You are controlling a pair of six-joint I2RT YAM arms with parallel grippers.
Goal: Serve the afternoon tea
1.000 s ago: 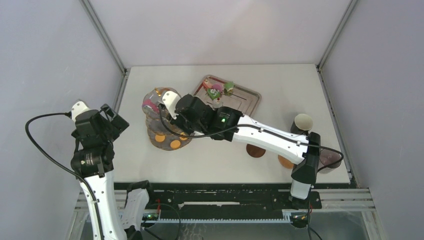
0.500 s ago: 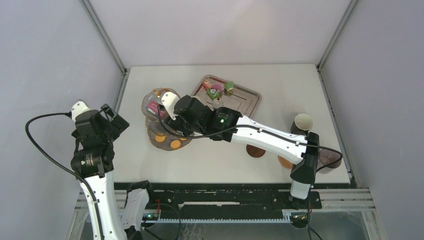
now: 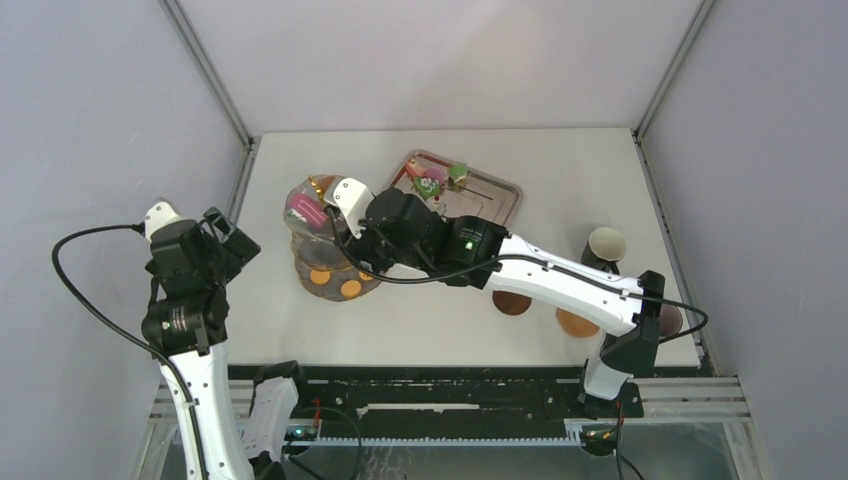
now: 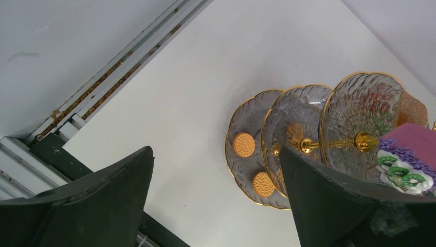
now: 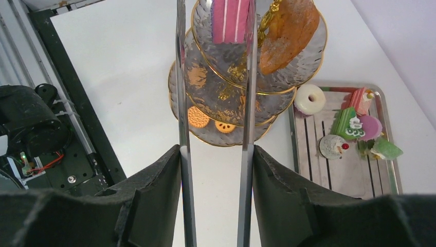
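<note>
The three-tier glass stand [image 3: 322, 262] with its gold pole [image 4: 334, 142] stands at the table's left. Three orange cookies [image 3: 320, 276] [image 5: 198, 117] lie on its bottom tier. A brown pastry [image 5: 288, 31] lies on the top tier. My right gripper [image 5: 216, 149] holds the long metal tongs [image 5: 181, 103]. The tongs' blades flank a pink cake [image 5: 230, 20] at the top tier; whether they still grip it I cannot tell. This cake also shows in the top view [image 3: 303, 212]. My left gripper [image 4: 216, 152] is open and empty, left of the stand.
The steel tray [image 5: 337, 177] behind the stand holds the white ring donut [image 5: 309, 99], a green cake [image 5: 348, 123] and other small cakes. Two cups [image 3: 605, 245] [image 3: 668, 320] and two brown coasters [image 3: 511, 302] [image 3: 573, 324] are at the right.
My right arm has shifted to the right and back, its wrist rising over the stand with the tongs. The left arm has not moved.
</note>
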